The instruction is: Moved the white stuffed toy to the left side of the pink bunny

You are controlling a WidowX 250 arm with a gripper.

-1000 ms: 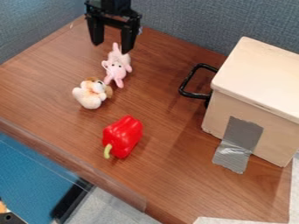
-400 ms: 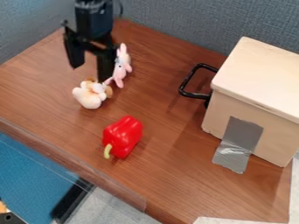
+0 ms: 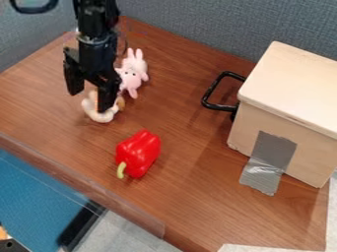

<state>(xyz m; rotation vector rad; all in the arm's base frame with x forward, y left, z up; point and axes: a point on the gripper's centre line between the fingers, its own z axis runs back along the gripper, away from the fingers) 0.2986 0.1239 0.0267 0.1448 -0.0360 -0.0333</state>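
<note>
In the camera view, can see a black arm (image 3: 97,37) hanging nearly upright from the top edge, left of centre, down to a gripper (image 3: 89,102) pointing at the table (image 3: 197,192). Open, with fingers clearly apart. At the fingertips, can make out the white stuffed toy (image 3: 99,117), partly hidden behind one finger, perhaps touching it, though hard to tell. Just right of the gripper, can see the pink bunny (image 3: 134,74); below and to the right, a red pepper (image 3: 139,153); well apart to the right, a wooden box (image 3: 289,88).
</note>
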